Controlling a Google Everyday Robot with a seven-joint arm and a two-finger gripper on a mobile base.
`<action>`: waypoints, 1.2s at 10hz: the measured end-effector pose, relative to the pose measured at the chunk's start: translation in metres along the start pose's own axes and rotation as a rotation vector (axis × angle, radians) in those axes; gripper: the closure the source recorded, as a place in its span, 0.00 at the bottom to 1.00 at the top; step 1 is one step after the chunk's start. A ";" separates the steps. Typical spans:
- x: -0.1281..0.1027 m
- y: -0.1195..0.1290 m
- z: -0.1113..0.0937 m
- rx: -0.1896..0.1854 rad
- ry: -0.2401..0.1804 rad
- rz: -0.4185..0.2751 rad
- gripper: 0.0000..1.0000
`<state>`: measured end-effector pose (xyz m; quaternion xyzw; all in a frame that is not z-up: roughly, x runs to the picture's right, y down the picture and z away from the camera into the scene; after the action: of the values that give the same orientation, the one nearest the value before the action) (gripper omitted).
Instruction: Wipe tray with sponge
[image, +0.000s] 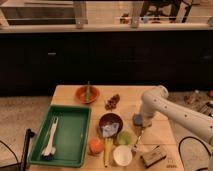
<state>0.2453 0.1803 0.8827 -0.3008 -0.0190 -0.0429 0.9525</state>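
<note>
The gripper (141, 121) is closed, apparently on the sponge (136, 119), well right of the tray (75, 134); a straight lift should clear the dark bowl (111, 120) standing between them.

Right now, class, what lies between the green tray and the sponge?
Camera view: a dark bowl holding a pale wad lies between tray and sponge; the shut gripper is at the sponge.

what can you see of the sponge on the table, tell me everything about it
The sponge is a small blue-grey, soft-looking pad lying flat on the wooden table. It sits right of the dark red bowl, apart from it, and well outside the green tray. The gripper is shut at its right edge, apparently pinching it; that edge is hidden.
</note>
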 end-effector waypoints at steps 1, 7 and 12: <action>0.000 -0.002 -0.001 0.001 -0.004 -0.005 1.00; 0.004 -0.006 -0.014 0.014 -0.018 -0.015 1.00; 0.008 -0.010 -0.044 0.062 -0.033 -0.018 1.00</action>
<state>0.2523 0.1458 0.8527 -0.2717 -0.0389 -0.0457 0.9605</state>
